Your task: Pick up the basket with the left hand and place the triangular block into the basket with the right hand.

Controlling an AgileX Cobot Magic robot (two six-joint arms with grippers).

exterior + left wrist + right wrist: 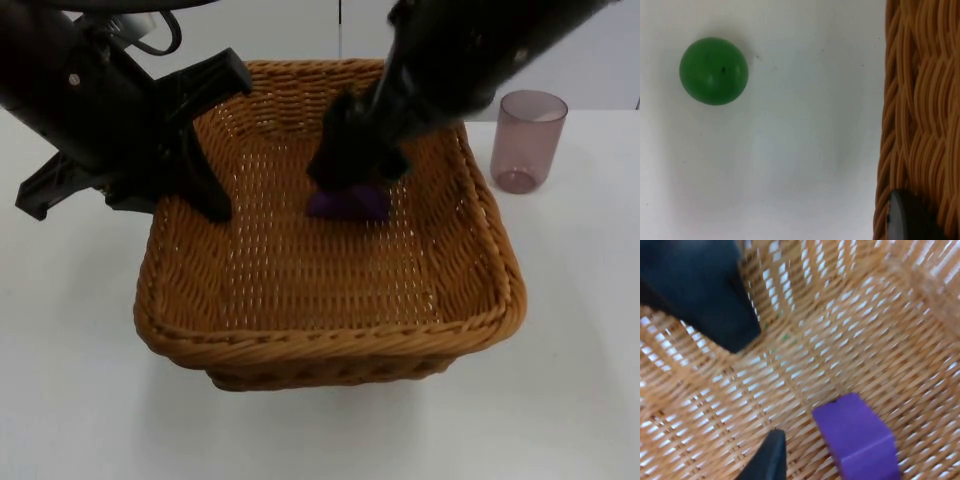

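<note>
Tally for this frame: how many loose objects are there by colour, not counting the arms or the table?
Brown: 1, the wicker basket, its left wall in the left gripper.
Purple: 1, the triangular block inside the basket, under the right gripper.
Pink, translucent: 1, the cup on the table beside the basket.
Green: 1, the ball on the table.
Total: 4.

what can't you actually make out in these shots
- Purple block: in the top view the right claw covers its upper part, so its shape and any contact stay unclear; the right wrist view cuts it off at the edge.
- Left claw: sits at the basket wall; its grip is unclear.
- Green ball: in the top view the left arm hides it.
</note>
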